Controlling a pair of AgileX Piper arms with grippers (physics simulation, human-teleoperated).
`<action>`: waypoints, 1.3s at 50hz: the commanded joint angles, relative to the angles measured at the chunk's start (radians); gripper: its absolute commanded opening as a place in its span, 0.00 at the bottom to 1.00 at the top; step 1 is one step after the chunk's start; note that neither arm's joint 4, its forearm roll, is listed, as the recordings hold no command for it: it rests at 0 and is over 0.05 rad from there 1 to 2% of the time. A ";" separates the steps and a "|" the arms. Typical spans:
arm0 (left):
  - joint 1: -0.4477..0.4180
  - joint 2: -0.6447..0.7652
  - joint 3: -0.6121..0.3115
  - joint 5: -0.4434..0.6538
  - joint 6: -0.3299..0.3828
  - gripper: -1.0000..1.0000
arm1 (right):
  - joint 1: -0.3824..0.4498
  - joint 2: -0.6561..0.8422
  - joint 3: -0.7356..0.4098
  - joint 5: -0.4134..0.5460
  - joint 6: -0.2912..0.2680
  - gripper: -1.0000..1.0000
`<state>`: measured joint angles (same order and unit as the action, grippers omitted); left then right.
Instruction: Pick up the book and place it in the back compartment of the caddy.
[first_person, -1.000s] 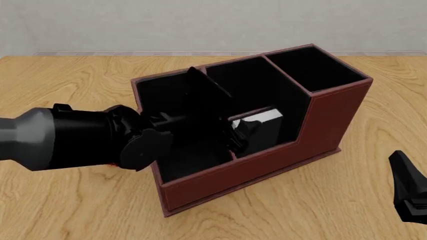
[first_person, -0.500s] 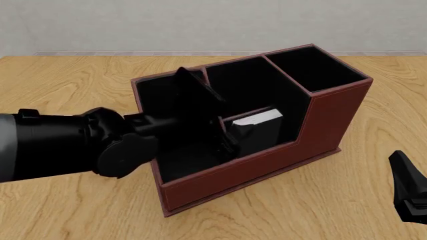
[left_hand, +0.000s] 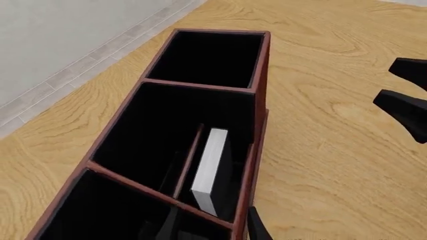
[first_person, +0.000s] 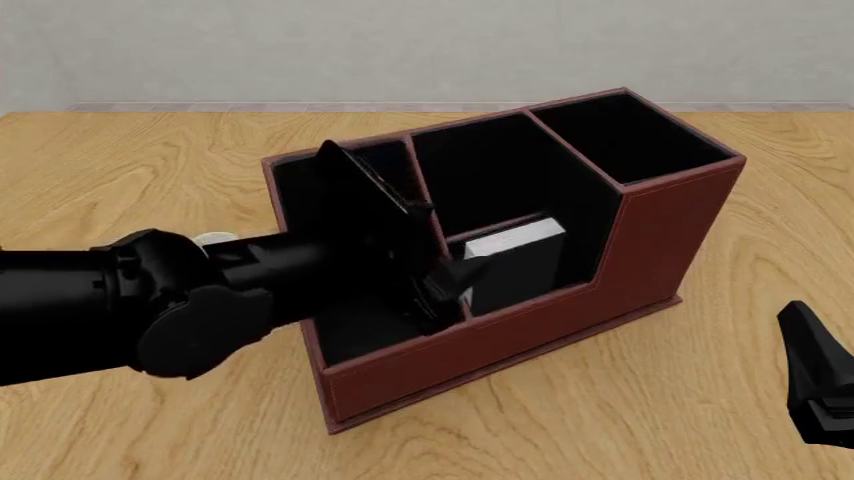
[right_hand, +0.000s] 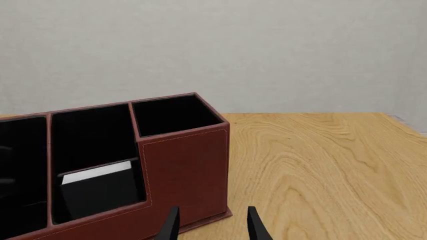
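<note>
The caddy (first_person: 667, 250) is a reddish-brown box with black lining at the table's middle. The book (first_person: 514, 255), black with a white page block, stands upright in the front compartment (first_person: 541, 298), behind its low brown outer wall. My left gripper (first_person: 451, 285) is open and empty, just left of the book over the neighbouring large cell. In the left wrist view the book's (left_hand: 210, 170) page block shows beyond the gripper (left_hand: 213, 230). My right gripper (first_person: 817, 390) is open and empty near the table's front right, facing the caddy (right_hand: 187, 165) and the book (right_hand: 100, 190).
A tall squarish cell (first_person: 634, 135) forms the caddy's right end. A low divider (left_hand: 190, 157) separates the book's cell from a larger one behind it. A small pale object (first_person: 211, 239) peeks out behind my left arm. Bare wood surrounds the caddy.
My left gripper has let go of the book and drawn back leftward and upward, out of the small cell. The book stays standing there. The right arm has not moved.
</note>
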<state>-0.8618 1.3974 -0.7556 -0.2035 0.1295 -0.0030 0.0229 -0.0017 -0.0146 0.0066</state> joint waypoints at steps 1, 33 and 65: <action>0.010 -0.037 0.048 -0.011 0.001 1.00 | 0.000 0.000 0.000 0.000 0.000 1.00; 0.006 -0.240 0.146 0.066 -0.002 1.00 | 0.000 0.000 0.000 0.000 0.000 1.00; 0.068 -0.521 0.237 0.192 -0.015 1.00 | 0.000 0.000 0.000 0.000 0.000 1.00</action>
<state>-0.8161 0.9614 -0.5384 -0.0551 0.1162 -0.0030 0.0227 -0.0017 -0.0145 0.0065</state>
